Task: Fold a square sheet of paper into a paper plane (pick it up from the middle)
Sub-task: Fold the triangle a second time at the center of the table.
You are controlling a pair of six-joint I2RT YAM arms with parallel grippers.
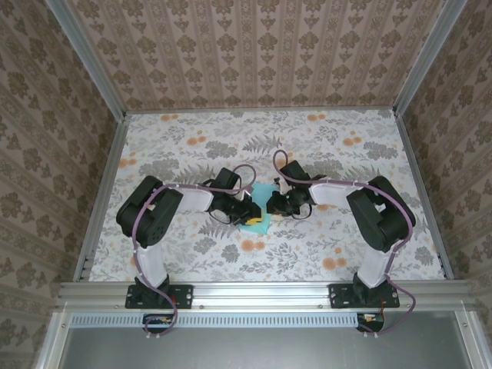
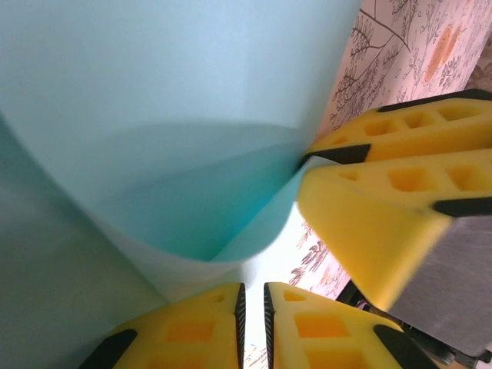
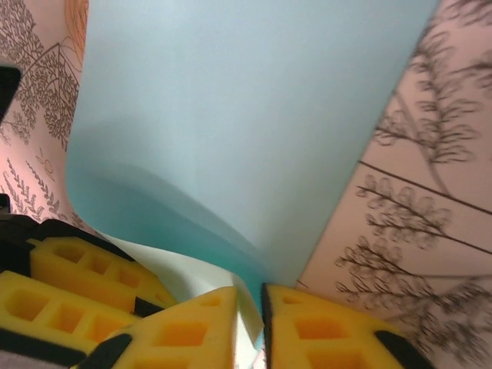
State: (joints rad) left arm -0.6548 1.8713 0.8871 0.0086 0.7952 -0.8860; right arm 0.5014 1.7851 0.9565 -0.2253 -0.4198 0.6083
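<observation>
The square sheet of paper is turquoise and lies at the table's centre between both grippers, one side curled up and over. My left gripper reaches it from the left. In the left wrist view the paper curls just above my left gripper, whose jaws stand a thin slit apart with table showing through. My right gripper comes in from the right. Its fingers straddle the paper's corner. In the right wrist view an edge of the paper runs down between the jaws of my right gripper.
The floral tablecloth spreads around the paper. Patterned walls and aluminium rails border the table on three sides. Both forearms lie low, angled in toward the centre. The left gripper's fingers sit close beside my right ones.
</observation>
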